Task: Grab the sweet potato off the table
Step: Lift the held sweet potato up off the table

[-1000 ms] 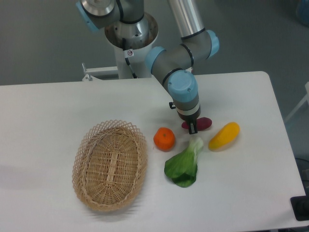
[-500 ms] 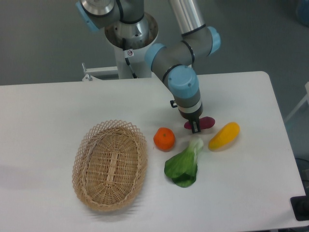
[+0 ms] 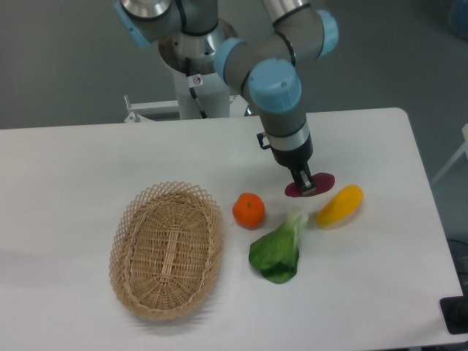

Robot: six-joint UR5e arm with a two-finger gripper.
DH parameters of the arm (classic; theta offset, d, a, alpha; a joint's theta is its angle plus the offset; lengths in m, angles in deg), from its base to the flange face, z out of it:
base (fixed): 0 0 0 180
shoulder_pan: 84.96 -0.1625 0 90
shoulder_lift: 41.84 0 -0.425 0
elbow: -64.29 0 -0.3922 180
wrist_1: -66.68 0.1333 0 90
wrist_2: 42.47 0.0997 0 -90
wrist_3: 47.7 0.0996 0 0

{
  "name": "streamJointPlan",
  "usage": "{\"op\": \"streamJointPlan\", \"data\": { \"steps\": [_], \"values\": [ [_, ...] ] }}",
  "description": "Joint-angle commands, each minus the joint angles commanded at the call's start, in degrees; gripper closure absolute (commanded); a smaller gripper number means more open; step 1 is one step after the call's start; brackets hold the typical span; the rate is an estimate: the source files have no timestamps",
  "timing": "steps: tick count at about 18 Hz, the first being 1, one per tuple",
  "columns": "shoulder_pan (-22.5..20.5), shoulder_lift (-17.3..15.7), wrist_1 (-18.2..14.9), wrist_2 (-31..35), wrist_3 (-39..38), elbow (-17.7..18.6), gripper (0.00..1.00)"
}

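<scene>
1. Small elongated dark purple-magenta sweet potato [image 3: 322, 180], tapered ends. It sits between the gripper's fingers, just left of the yellow-orange oblong vegetable [image 3: 339, 205] and right of the round orange [image 3: 248, 210]. It is well clear of the large white smooth table [image 3: 73, 168].
2. Two-finger gripper [image 3: 305, 185] on the grey and blue arm. The dark fingers are drawn in around the tuber's middle. They appear closed on it, though the contact itself is too small for us to confirm.
3. Handling, in our judgement: light, firm and stiff, so it should not deform under a squeeze. The skin looks smooth and the body rounded, so it may roll or pivot if held off-centre. We would grip across the thickest middle part, not the tapered tips.
4. Leafy green vegetable [image 3: 278, 248], lying near, below the gripper.
5. Oval woven wicker basket [image 3: 167, 248], well apart to the left.
</scene>
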Motion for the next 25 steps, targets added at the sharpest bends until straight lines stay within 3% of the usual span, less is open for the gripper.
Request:
{"op": "streamJointPlan", "data": {
  "steps": [5, 11, 25],
  "values": [
    [0.1, -0.1, -0.4, -8.4, -10.0, -5.0, 0.77],
    [0.4, 1.8, -4.9, -11.5, -20.2, -11.9, 0.77],
    [0.4, 2.3, -5.1, -11.6, -19.5, -12.5, 0.77]
  ]
}}
